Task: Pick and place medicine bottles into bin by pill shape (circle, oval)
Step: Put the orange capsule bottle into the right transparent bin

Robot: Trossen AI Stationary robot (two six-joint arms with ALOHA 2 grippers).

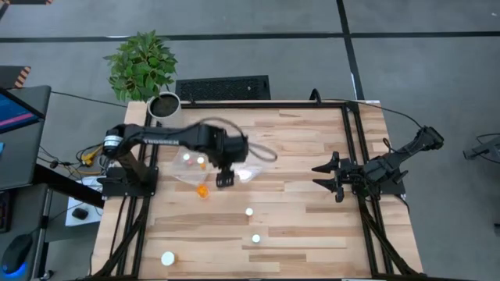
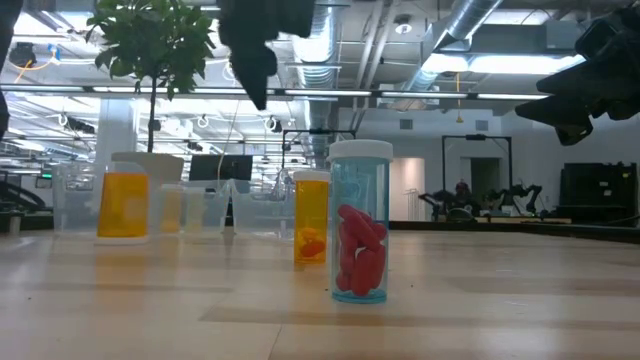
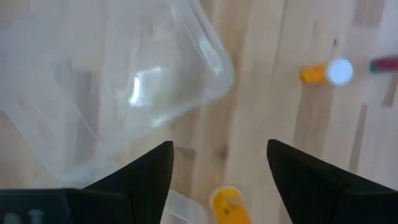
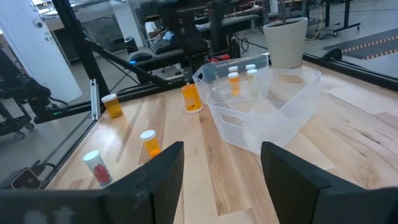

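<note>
While the right gripper (image 1: pixel 326 176) waits spread at the counter (image 1: pixel 312 226) edge, the left gripper (image 1: pixel 224 181) hovers apart over an orange bottle (image 1: pixel 203 190) beside the bin (image 1: pixel 242 173).

Two dark, matte-black arms; the left arm (image 1: pixel 160 140) bears white "TROSSEN" lettering and trailing cables.

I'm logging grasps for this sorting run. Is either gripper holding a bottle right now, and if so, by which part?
Nothing is held. The left gripper hangs open above the table by the clear bin, fingers empty. The right gripper waits open at the table's right side, also empty.
</note>
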